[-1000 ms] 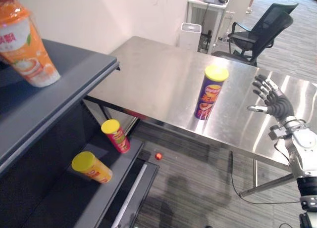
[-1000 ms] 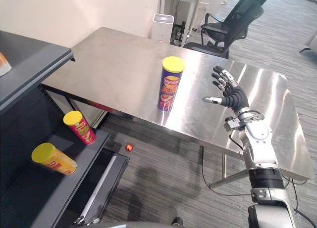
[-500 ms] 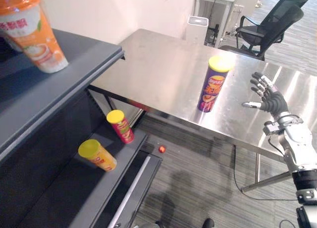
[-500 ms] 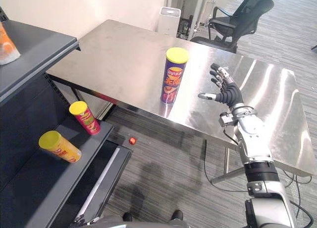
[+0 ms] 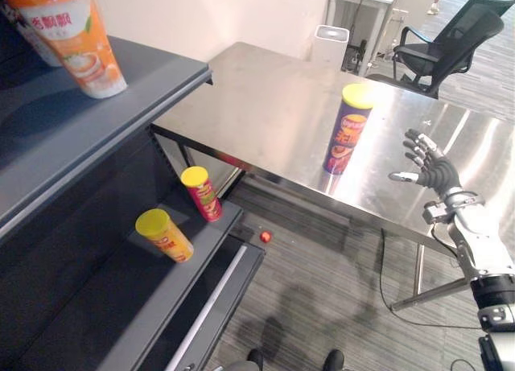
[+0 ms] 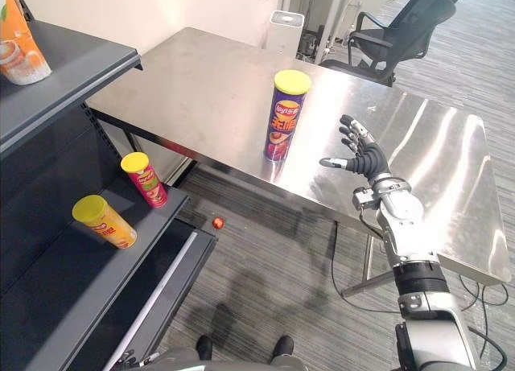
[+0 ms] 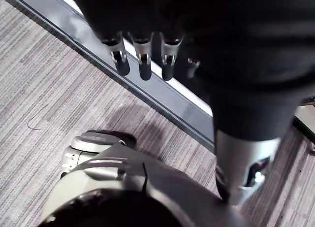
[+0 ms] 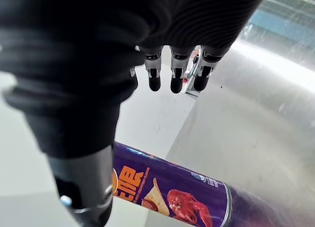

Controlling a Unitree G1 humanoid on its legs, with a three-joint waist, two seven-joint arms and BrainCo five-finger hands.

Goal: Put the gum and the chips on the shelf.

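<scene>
A purple chips can [image 5: 348, 129] with a yellow lid stands upright near the front edge of the steel table [image 5: 265, 105]. My right hand [image 5: 426, 163] hovers open to the can's right, palm turned toward it, a short gap away. In the right wrist view the can [image 8: 172, 192] lies on the palm side of the straight fingers [image 8: 172, 72], and nothing is held. The dark shelf [image 5: 121, 105] stands at the left. My left hand [image 7: 142, 54] hangs open and idle over the carpet.
On the shelf's low board stand a red can [image 5: 201, 194] and an orange can [image 5: 165, 236], both with yellow lids. An orange cup [image 5: 72, 33] stands on its top board. A small red ball [image 5: 265, 237] lies on the floor. Behind the table are an office chair [image 5: 451, 41] and a white bin [image 5: 330, 45].
The camera has moved, so the whole scene has shifted. My right hand stays open and has come slightly closer to the purple can. The can has not moved on the table.
</scene>
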